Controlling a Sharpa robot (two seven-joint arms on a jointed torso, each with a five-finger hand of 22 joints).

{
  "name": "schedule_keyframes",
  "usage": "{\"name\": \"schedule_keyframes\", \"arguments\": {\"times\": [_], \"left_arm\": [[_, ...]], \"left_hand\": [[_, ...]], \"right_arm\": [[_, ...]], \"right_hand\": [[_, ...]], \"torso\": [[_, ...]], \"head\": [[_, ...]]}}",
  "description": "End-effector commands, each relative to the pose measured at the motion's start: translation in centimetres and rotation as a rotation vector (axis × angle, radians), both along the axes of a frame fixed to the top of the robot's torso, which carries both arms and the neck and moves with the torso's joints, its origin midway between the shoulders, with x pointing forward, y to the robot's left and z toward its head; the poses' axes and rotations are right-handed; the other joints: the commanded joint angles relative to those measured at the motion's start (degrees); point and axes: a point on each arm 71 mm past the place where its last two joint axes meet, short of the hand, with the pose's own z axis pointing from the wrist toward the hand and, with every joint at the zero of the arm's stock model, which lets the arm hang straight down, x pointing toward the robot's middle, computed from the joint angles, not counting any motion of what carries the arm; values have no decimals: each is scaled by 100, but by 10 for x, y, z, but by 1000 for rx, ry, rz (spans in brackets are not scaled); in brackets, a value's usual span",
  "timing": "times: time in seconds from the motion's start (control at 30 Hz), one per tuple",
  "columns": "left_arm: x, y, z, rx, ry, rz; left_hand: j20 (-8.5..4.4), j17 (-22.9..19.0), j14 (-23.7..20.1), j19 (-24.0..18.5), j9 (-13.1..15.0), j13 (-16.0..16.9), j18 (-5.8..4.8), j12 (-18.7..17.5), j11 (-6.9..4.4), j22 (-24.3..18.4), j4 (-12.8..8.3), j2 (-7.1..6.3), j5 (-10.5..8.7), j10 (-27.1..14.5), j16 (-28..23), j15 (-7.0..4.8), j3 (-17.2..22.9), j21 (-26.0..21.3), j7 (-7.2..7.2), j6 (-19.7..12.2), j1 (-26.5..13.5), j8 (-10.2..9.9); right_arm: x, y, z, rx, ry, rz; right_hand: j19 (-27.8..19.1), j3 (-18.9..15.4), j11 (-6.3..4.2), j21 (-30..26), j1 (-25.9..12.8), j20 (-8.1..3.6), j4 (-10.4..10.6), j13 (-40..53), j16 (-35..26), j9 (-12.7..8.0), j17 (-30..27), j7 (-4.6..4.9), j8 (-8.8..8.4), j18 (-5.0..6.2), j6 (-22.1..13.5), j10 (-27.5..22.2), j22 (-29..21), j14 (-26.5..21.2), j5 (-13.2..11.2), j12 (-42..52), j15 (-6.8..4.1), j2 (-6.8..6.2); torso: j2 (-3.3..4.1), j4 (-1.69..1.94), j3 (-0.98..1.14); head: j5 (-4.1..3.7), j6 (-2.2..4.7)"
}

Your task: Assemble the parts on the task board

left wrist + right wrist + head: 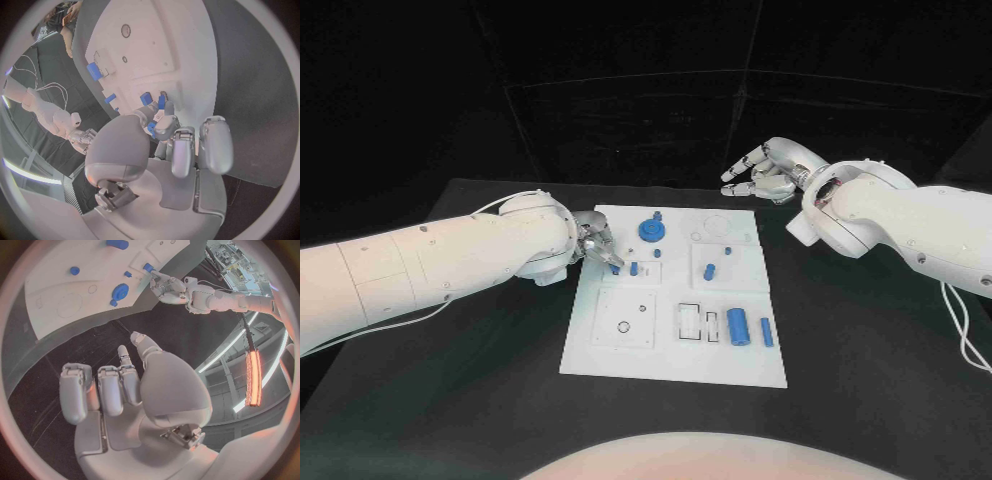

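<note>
Black matte table (877, 350) under dark room, white flat task board (675, 350) centred. Left hand (599, 245) at board's left edge, pinching small blue part (152, 128). Right hand (769, 170) far right, off board, fingers loosely spread, holding nothing.

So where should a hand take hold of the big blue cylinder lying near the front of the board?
Probably across its middle, from above: the cylinder lies flat on the board, so a pinch over its round sides suits best.
</note>
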Motion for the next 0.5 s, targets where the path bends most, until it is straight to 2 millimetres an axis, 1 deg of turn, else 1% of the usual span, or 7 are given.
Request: {"name": "schedule_keyframes", "arguments": {"times": [0.03, 0.3, 0.5], "left_arm": [[0, 0, 0, 15, 8, -7], [-1, 1, -2, 34, 32, -13], [-2, -1, -3, 43, 48, -24]], "left_hand": [[-31, 1509, 605, 43, 8, -2, 48, -28, -8, -2, -480, 10, 19, 43, 18, -21, 521, 22, -15, 39, 18, 16], [-31, 1509, 605, 43, 8, -2, 48, -28, -8, -2, -480, 10, 19, 43, 18, -21, 521, 22, -15, 39, 18, 16], [-31, 1509, 605, 42, 9, -12, 49, -35, -8, -5, -471, 11, 18, 42, 18, -21, 537, 19, -15, 42, 3, 19]], "right_arm": [[0, 1, 1, -1, -3, 10], [0, 1, 1, -1, -2, 10], [0, 2, 1, -1, -1, 12]], "right_hand": [[129, 44, -30, -25, -38, -38, -1, 857, -30, -6, 491, 8, -35, 29, 30, 114, 618, 388, 37, -14, -44, -6], [129, 44, -30, -25, -38, -38, -1, 857, -30, -6, 491, 8, -35, 29, 30, 114, 618, 388, 37, -14, -44, -6], [129, 44, -30, -25, -38, -38, -1, 857, -30, -6, 491, 8, -35, 29, 30, 114, 618, 388, 37, -14, -44, -6]], "torso": [[0, 2, 4], [0, 4, -2], [1, 6, 0]], "head": [[14, -5], [26, -10], [29, -18]]}}
